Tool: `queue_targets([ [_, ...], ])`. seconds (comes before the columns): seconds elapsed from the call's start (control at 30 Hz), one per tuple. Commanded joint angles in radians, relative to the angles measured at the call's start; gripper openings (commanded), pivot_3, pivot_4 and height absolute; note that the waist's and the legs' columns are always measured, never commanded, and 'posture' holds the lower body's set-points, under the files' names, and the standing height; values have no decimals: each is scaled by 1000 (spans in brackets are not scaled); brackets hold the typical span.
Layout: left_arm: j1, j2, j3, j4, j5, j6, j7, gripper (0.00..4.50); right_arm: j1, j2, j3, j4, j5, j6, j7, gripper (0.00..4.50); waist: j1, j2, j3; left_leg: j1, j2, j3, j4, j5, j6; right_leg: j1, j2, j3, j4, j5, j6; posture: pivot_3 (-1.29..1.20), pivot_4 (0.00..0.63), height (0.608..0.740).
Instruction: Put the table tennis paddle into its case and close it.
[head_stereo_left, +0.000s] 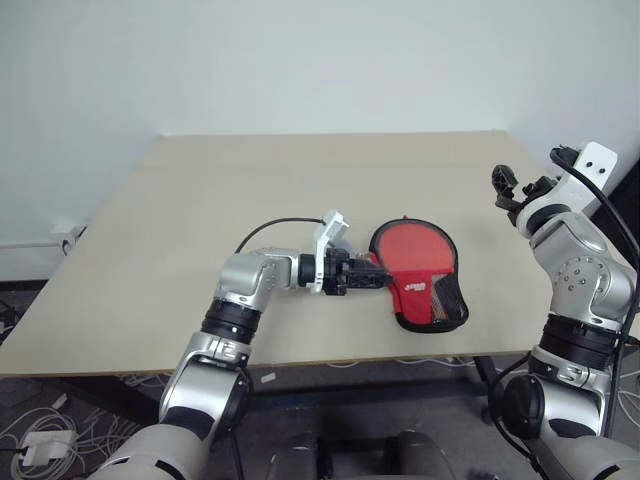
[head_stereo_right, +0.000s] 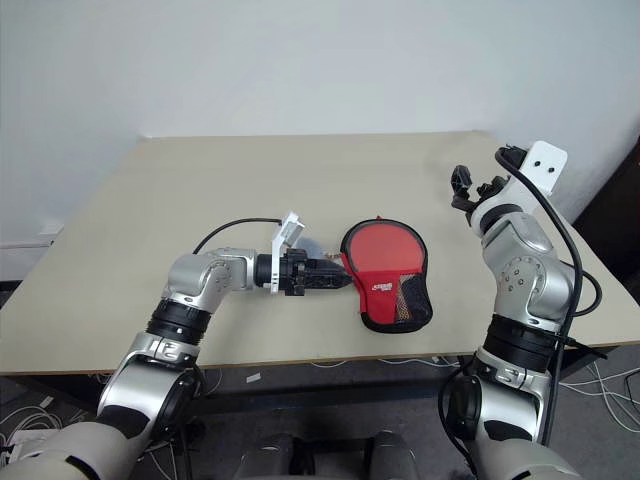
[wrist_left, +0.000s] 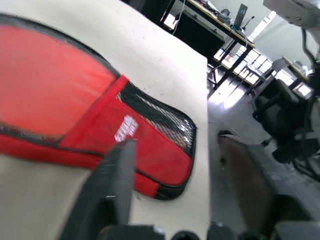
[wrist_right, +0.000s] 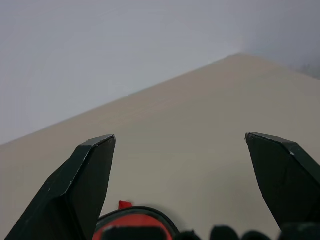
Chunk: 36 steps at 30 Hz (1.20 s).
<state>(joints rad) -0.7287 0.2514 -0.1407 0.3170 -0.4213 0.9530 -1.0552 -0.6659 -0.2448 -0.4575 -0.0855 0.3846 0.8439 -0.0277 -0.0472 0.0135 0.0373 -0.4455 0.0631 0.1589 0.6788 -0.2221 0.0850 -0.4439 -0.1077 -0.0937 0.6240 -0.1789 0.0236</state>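
Left hand (head_stereo_left: 372, 275), grip unclear, hovers by the case (head_stereo_left: 420, 280); wrist view shows right hand (wrist_right: 182, 175) spread empty.

The table (head_stereo_left: 200, 220) lay bare across its far half and its whole left side, giving open passage there. The only obstacles on it were a pale see-through object and the case (head_stereo_left: 418, 275), flat near the front edge, with the left gripper (head_stereo_left: 372, 276) crowding its left rim.
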Motion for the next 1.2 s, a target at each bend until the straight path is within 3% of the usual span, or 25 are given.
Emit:
queue_targets([
  [0.03, 1, -30, 25, -29, -38, 99, 77, 2842, -25, -11, 2, 1, 10, -37, -1, 4500, 0, 0, 0, 0, 0, 0, 0, 0, 0, 0, 0, 0, 0, 0, 0, 0, 0, 724],
  [0.17, -26, -90, 60, 8, -49, 182, 183, 2842, -28, -9, 11, 13, 10, -45, -1, 4500, 0, 0, 0, 0, 0, 0, 0, 0, 0, 0, 0, 0, 0, 0, 0, 0, 0, 724],
  [0.57, -126, -229, 134, 255, -9, 175, 433, 2842, -7, -9, 8, -3, 11, -46, -19, 4500, 0, 0, 0, 0, 0, -1, 1, 0, 0, 0, 0, -1, 0, 0, 0, 0, 0, 724],
  [0.8, -227, -334, 287, 469, -46, 130, 558, 2842, 2, -10, 7, -8, 12, -48, -27, 4500, 0, 0, 0, 0, 0, -1, 1, 0, 1, 1, 0, -1, 0, 0, 0, 0, 0, 724],
  [1.17, -259, -387, 387, 577, -60, 119, 609, 2842, 5, -16, 8, -2, 7, -55, -29, 4500, 1, 0, 0, 0, -1, -2, 1, -1, 2, 2, 0, -2, 0, 0, 0, 0, 0, 724],
  [1.2, -258, -386, 399, 575, -62, 115, 618, 2672, 5, -16, 8, -1, 6, -55, -30, 4500, 1, 0, 0, 0, -1, -2, 1, -1, 2, 2, 0, -2, 0, 0, 0, 0, 0, 724],
])
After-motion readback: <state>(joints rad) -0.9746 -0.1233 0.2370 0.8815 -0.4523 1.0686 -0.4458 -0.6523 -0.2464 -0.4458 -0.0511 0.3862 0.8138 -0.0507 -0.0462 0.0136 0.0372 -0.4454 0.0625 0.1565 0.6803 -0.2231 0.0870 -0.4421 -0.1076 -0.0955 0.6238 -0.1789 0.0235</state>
